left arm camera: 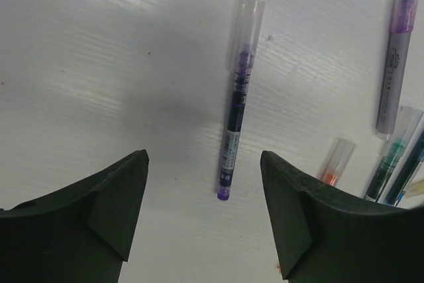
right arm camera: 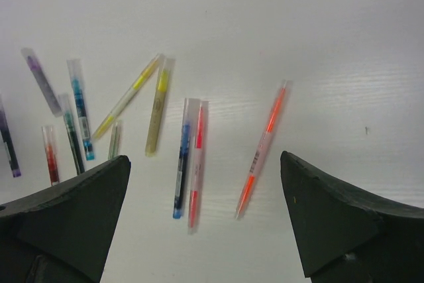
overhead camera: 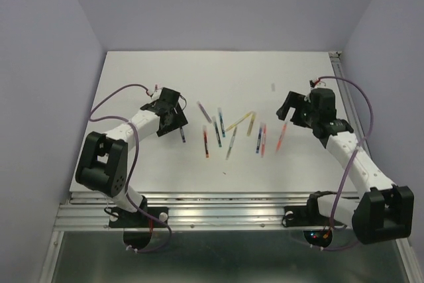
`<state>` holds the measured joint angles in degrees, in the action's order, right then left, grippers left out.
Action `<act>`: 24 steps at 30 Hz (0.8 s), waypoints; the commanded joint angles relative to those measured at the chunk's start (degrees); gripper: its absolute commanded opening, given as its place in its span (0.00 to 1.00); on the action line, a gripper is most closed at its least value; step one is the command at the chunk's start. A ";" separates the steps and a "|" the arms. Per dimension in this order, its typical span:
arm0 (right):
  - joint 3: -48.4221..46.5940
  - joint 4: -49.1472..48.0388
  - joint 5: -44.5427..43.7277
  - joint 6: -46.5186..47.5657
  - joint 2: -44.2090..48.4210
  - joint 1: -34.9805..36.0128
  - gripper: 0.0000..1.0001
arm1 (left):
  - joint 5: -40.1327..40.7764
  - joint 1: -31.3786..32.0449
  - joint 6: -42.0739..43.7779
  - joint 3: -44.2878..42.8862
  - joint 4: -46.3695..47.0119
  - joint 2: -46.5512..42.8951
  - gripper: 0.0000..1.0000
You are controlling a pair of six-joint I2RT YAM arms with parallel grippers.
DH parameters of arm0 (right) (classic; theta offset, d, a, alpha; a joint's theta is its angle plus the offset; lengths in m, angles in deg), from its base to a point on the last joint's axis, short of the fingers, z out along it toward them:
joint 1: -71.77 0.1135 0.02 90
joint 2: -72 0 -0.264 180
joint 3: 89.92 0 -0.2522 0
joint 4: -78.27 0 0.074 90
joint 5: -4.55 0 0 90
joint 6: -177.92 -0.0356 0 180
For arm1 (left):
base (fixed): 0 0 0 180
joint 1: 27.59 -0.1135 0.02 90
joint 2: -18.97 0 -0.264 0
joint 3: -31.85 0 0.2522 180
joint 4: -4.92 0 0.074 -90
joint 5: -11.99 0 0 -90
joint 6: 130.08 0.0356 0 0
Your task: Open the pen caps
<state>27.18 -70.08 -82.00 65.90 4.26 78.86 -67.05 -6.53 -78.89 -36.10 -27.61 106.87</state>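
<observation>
Clear pen cap (left arm camera: 248,28) — ahead of left tool (left arm camera: 203,158)

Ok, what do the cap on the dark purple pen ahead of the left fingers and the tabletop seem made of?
Purple pen's cap: probably clear, smooth plastic; the purple tip shows through it. Tabletop: matte white board with fine grain-like streaks, perhaps painted wood or laminate; unclear which.
</observation>
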 commanded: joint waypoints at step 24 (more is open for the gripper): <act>7.66 7.51 13.86 -0.83 16.32 -0.24 1.00 | 6.26 7.33 2.15 -6.19 -2.42 14.24 0.00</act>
<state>35.22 -63.39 -73.68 63.28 17.55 78.86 -60.32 0.44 -77.09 -44.34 -28.20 121.38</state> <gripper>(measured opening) 0.998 0.141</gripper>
